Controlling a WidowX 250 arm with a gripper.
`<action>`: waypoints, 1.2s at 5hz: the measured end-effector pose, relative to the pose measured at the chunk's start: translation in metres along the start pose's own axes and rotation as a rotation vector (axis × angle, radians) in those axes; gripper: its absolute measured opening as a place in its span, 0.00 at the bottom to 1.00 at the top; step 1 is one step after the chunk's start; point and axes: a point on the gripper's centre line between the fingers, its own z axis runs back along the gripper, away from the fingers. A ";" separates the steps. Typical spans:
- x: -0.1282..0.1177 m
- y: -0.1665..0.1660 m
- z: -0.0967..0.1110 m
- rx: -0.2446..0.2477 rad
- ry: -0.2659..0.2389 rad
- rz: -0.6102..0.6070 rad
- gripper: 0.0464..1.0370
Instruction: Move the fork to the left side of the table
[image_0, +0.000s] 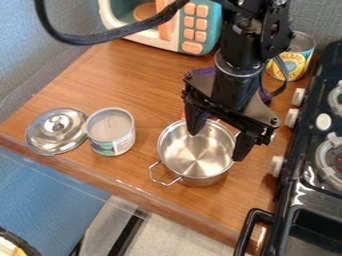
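The end effector (218, 143) is released, its 2 fingers spread above the metal pot (195, 159). I cannot tell where the fork is. From the pot, a short can (111, 131) stands toward 10 o'clock on the counter (87, 82), a lid (55, 131) at the can's 9 o'clock, a yellow can (294, 59) toward 1 and the stove (294, 192) at 3.

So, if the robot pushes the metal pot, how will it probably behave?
The pot looks stiff and, with its thin metal rim and nothing visible inside, is probably light for its size. Its smooth, shiny wall may be slippery to grip. Since it stands upright and looks wider than tall, a low push would more likely slide it than tip it.
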 end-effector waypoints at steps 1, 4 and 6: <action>-0.003 0.000 -0.007 0.006 0.028 -0.005 0.96; 0.058 0.059 -0.020 0.023 0.048 0.120 0.96; 0.074 0.079 -0.056 0.017 0.112 0.173 0.96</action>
